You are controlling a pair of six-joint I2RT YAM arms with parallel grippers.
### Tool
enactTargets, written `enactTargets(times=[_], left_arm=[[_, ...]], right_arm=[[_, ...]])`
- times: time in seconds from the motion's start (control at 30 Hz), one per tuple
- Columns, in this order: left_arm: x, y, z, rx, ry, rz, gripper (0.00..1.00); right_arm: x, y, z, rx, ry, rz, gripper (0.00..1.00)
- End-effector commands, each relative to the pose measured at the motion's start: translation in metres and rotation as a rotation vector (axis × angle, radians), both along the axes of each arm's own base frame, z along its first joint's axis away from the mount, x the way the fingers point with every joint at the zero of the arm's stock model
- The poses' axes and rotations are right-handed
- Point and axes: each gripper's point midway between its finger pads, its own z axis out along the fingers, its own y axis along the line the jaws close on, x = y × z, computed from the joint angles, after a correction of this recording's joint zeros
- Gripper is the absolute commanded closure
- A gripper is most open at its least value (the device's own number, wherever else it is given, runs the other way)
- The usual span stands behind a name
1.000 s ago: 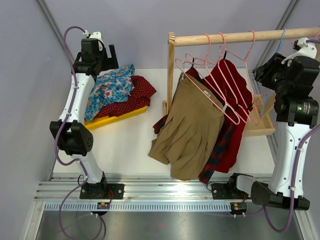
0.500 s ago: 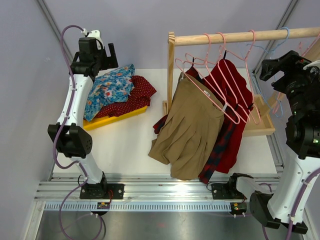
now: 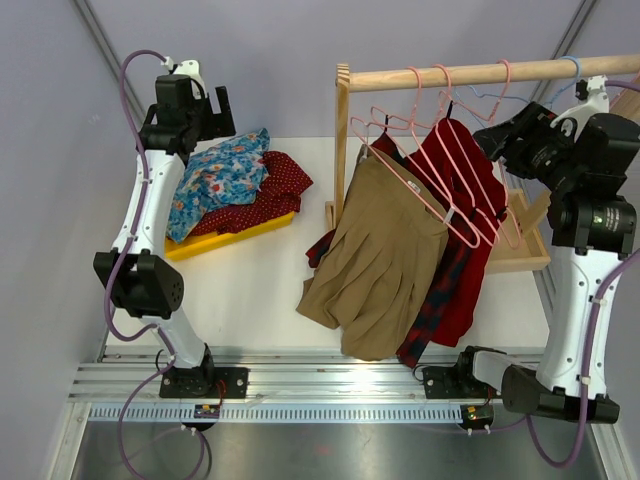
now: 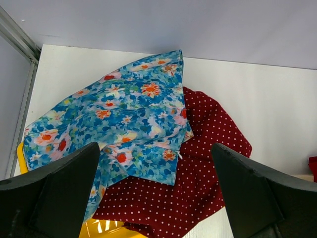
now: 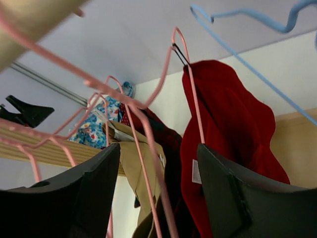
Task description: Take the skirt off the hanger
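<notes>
A tan skirt (image 3: 375, 255) hangs on a pink hanger (image 3: 410, 175) from the wooden rod (image 3: 480, 72) of the rack. Behind it hang a red garment (image 3: 465, 180) and a dark plaid one (image 3: 430, 305). My right gripper (image 3: 494, 140) is open and empty, level with the hanger tops just right of the red garment. In the right wrist view, pink hanger wires (image 5: 148, 148) cross between the open fingers (image 5: 237, 198), with the tan skirt (image 5: 141, 166) and the red garment (image 5: 228, 124) beyond. My left gripper (image 3: 215, 112) is open and empty above the folded clothes.
A yellow tray (image 3: 235, 235) at the back left holds a blue floral garment (image 4: 119, 114) and a red dotted one (image 4: 208, 163). A blue hanger (image 5: 237, 25) hangs empty at the rod's right end. A wooden tray base (image 3: 525, 255) sits under the rack.
My right gripper swung out to the right and has now come back left, closer to the hanger tops and the red garment. The left arm has barely moved.
</notes>
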Motion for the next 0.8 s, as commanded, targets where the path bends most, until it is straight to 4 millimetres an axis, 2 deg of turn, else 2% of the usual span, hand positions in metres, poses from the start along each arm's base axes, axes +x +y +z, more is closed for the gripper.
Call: enactTargets(times=[0.0,0.07,0.1,0.17,0.27,0.37,0.4,0.43,0.47,0.5,0.57,0.6,0.73,0.77], left_arm=[[-0.005,0.000,0.029,0.008,-0.081,-0.016,0.01],[-0.005,0.001,0.029,0.010,-0.081,-0.016,0.01],[-0.004,0.001,0.028,0.009,-0.080,-0.015,0.01],[-0.004,0.001,0.028,0.009,-0.080,-0.015,0.01],[-0.005,0.000,0.031,0.007,-0.087,-0.021,0.01],[-0.008,-0.002,0.044,0.002,-0.129,-0.029,0.01],[-0.010,-0.002,0.045,0.000,-0.135,-0.029,0.01],[-0.013,-0.006,0.048,-0.013,-0.148,-0.052,0.01],[-0.018,-0.007,0.064,-0.017,-0.195,-0.059,0.01],[-0.022,-0.010,0.067,-0.025,-0.207,-0.076,0.01],[-0.029,-0.015,0.084,-0.049,-0.256,-0.096,0.01],[-0.039,-0.023,0.101,-0.072,-0.293,-0.138,0.01],[-0.072,-0.050,0.151,-0.132,-0.414,-0.244,0.01],[-0.082,-0.072,0.158,-0.123,-0.427,-0.297,0.01]], right_arm=[[0.003,0.007,0.005,0.016,-0.040,0.042,0.52],[0.005,0.006,0.000,0.013,-0.029,0.043,0.75],[0.006,0.005,-0.003,0.011,-0.021,0.039,1.00],[0.006,0.003,-0.004,-0.003,-0.020,0.032,1.00],[0.002,0.001,0.005,-0.028,-0.044,0.023,1.00],[-0.002,-0.001,0.027,-0.055,-0.083,0.013,1.00],[-0.010,0.000,0.044,-0.066,-0.118,0.009,1.00],[-0.012,-0.002,0.051,-0.083,-0.133,0.000,1.00],[-0.012,-0.006,0.053,-0.092,-0.124,-0.025,1.00],[-0.021,-0.007,0.074,-0.107,-0.176,-0.040,1.00],[-0.029,-0.009,0.088,-0.117,-0.209,-0.062,1.00],[-0.035,-0.008,0.095,-0.118,-0.233,-0.065,1.00],[-0.049,-0.008,0.097,-0.118,-0.239,-0.078,1.00],[-0.055,-0.007,0.093,-0.118,-0.238,-0.079,1.00]])
